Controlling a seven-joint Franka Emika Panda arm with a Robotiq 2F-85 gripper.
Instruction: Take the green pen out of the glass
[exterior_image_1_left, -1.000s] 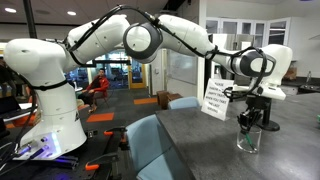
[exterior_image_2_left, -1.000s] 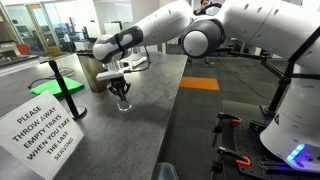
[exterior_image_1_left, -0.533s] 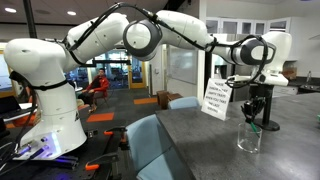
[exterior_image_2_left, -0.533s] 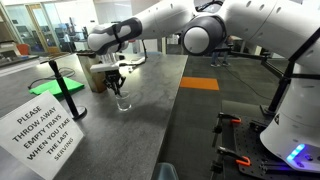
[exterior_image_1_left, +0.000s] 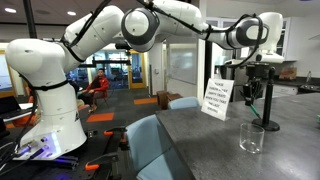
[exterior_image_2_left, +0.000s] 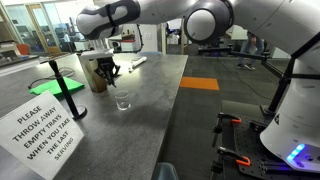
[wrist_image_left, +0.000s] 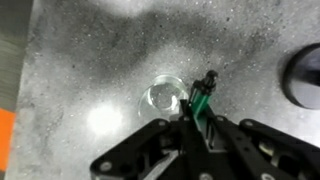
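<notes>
My gripper (wrist_image_left: 205, 125) is shut on the green pen (wrist_image_left: 199, 98), which points down between the fingers in the wrist view. The glass (wrist_image_left: 166, 98) is a small clear tumbler standing empty on the grey table, well below the pen and just beside its tip in that view. In both exterior views the gripper (exterior_image_1_left: 250, 88) (exterior_image_2_left: 108, 68) hangs high above the glass (exterior_image_1_left: 251, 138) (exterior_image_2_left: 122, 101). The pen is visible below the gripper in exterior view 1.
A white paper sign (exterior_image_1_left: 215, 98) stands on the table near the glass, also seen close up (exterior_image_2_left: 45, 128). A black post with a round base (exterior_image_1_left: 267, 124) stands beside the glass. A brown box (exterior_image_2_left: 95, 73) and a flat green mat (exterior_image_2_left: 62, 86) sit behind it.
The gripper has risen straight up from the glass, lifting the pen clear of it. The glass has stayed in place on the table.
</notes>
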